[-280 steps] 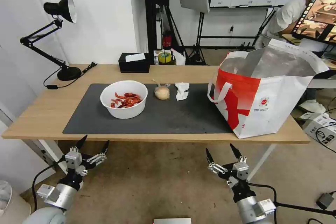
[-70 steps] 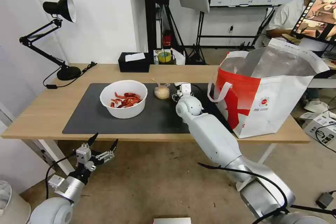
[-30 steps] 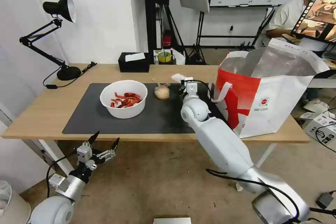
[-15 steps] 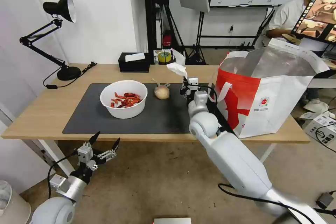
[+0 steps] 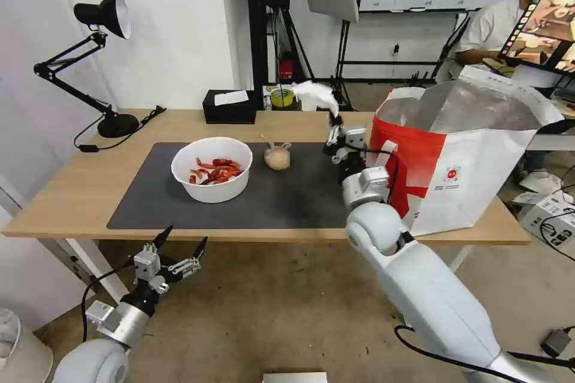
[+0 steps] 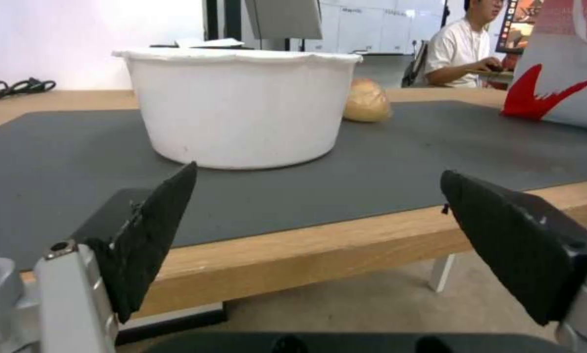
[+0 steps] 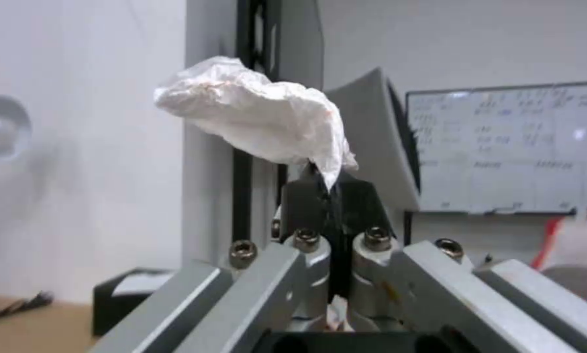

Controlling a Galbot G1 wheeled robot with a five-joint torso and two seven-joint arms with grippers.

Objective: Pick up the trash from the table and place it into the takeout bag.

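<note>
Nearest the camera, the left tool [image 5: 179, 244] is held level in front of the front edge of the worktop [image 5: 72, 191], out over the floor, with its 2 black fingers [image 6: 156, 230] spread wide and nothing between them. In the left wrist view those fingers frame the worktop's wooden edge and the dark grey mat [image 6: 385, 162] beyond it.

On the mat stands the white round bowl [image 5: 211, 169], upright, with red crayfish shells [image 5: 217, 171] lying inside. Just beside it, on the side toward the takeout bag, sits the small beige-filled plastic bag [image 5: 277, 158], its knotted top pointing away from the robot; the 2 are close but apart.

Farther along, the right arm reaches up over the mat, and the right tool [image 5: 333, 120] is raised above the worktop with its fingers closed tight on a corner of the crumpled white tissue [image 5: 315, 94]. The tissue is clear of the surface and stands up above the fingertips, bunched and leaning toward the bowl's side. In the right wrist view the pinched corner of the tissue [image 7: 267, 117] runs down into the narrow slit between the fingers.

Just beside that tool, at the worktop's right end, the takeout bag [image 5: 467, 173] stands open, silver lining showing, with a white loop handle [image 5: 383, 152] hanging near the wrist. The tissue is level with the bag's rim but to its left, not over the opening.

At the back edge are a black tissue box [image 5: 229, 108], a yellow-green tape roll [image 5: 281, 97] and a black desk lamp [image 5: 102, 66].
</note>
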